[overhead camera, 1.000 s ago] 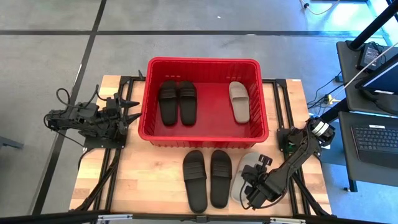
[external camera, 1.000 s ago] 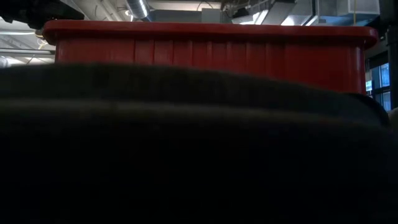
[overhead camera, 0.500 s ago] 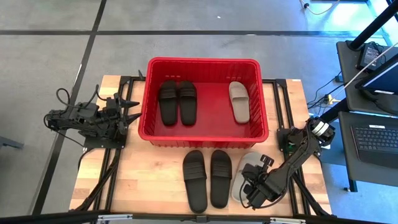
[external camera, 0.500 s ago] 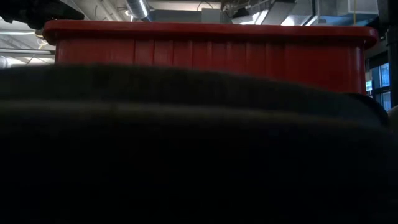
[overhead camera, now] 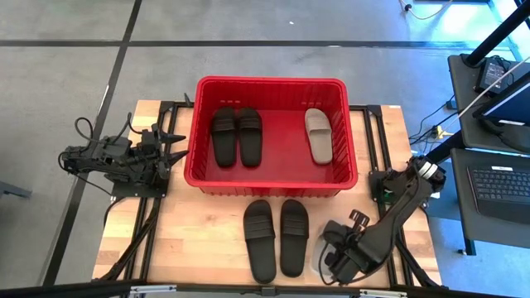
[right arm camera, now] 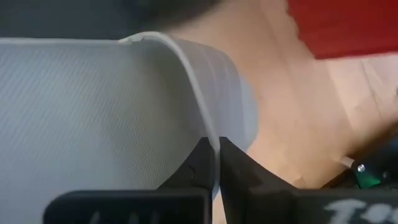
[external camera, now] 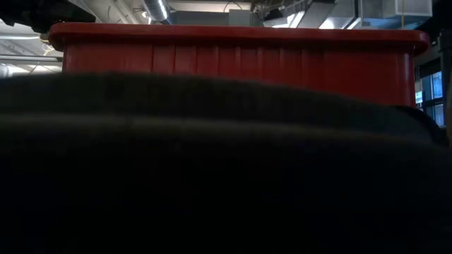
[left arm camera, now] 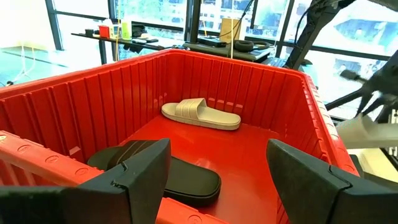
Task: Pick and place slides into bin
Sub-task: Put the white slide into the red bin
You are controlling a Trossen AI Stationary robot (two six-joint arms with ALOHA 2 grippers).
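The red bin [overhead camera: 273, 132] stands at the table's far middle and holds two black slides [overhead camera: 236, 135] and one beige slide [overhead camera: 319, 135], all lying flat on its floor. Two more black slides [overhead camera: 276, 238] lie side by side on the table in front of it. A second beige slide [overhead camera: 319, 258] lies near the table's near right corner, mostly hidden under my right gripper [overhead camera: 335, 266], which is shut on it. My left gripper [overhead camera: 175, 145] waits open at the bin's left wall, its wrist view looking into the bin [left arm camera: 205, 81]. My right gripper pinches a thin edge of the beige slide [right arm camera: 210, 138] between its two fingertips [right arm camera: 198, 167]. The slide's finely textured grey surface [right arm camera: 93, 124] spreads to one side of the fingers. Whether the slide is clear of the table, I cannot tell.
One black slide [external camera: 212, 162] lies right in front of the low camera and blocks most of that view; the bin's wall [external camera: 240, 56] shows above it. Bare wood lies left of the black pair. Desks with laptops stand beyond the table's right edge.
My right gripper has moved a little toward the table's near edge over the beige slide, and now covers more of it in the high view. The other slides and the bin have stayed where they were.
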